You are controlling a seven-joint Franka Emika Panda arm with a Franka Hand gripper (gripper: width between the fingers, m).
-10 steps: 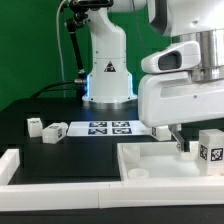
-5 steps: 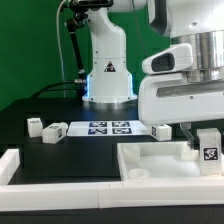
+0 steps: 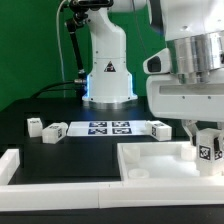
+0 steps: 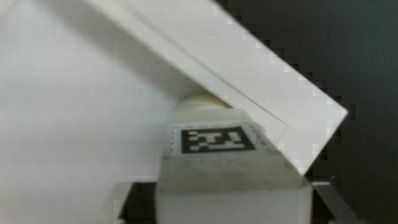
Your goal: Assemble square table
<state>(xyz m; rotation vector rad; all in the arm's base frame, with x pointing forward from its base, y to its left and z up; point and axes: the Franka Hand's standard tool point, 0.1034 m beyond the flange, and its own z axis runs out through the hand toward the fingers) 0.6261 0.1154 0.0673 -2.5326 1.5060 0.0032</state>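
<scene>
Evidently the step in hand is screwing a leg into the tabletop. The gripper (image 3: pixel 206 138) has its jaws part-way closed on a leg post (image 3: pixel 209 152), and the wrist view shows a finger (image 4: pixel 317 203) pressed to each side of it. The held post stands over the tabletop (image 3: pixel 150 160), near that slab's corner on the exterior view's right. It rests on the slab.

In my judgement the next move calls for turning the post, kept upright, further in the corner mount of the tabletop where it already sits. Round sockets show in the exterior view.

All parts are smooth, matt white plastic. The tabletop is a flat square slab with a raised rim. The post is short and flat-faced, bears a black-and-white tag, and has a rounded end.
</scene>
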